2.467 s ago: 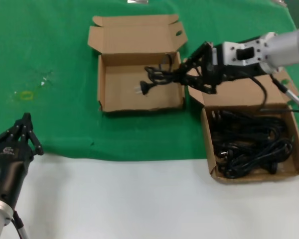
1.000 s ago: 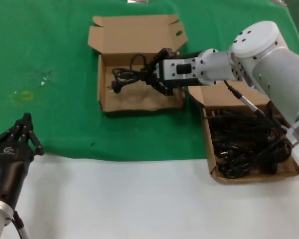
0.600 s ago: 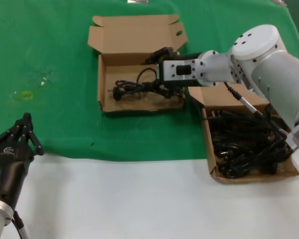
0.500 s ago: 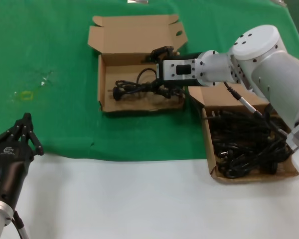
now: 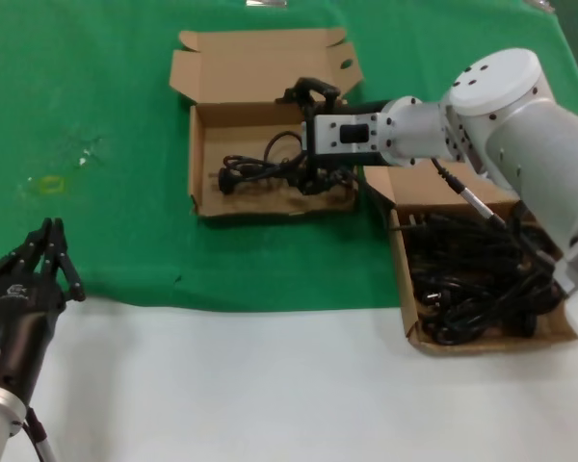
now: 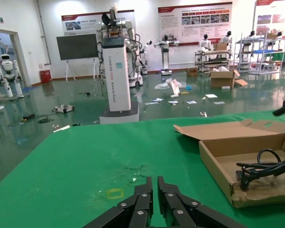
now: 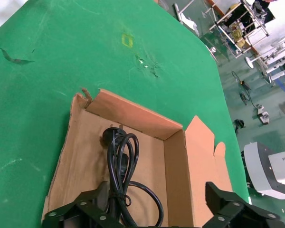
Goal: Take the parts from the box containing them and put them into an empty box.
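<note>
Two cardboard boxes sit on the green cloth (image 5: 106, 87): the smaller box (image 5: 207, 183) and, to its right, the larger box (image 5: 405, 279). One power cord (image 5: 265, 171) lies in the smaller box; a tangled pile of cords (image 5: 482, 274), too knotted to count, fills the larger. Two grippers show.

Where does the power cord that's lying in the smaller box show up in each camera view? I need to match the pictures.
Head view: the power cord lies in the smaller box, just left of the open right gripper.
Left wrist view: at the right edge, plug by the near wall; the shut left gripper is at the bottom.
Right wrist view: centre, running up from between the fingers.
Shared landmark: the box's folded-back lid flap.
</note>
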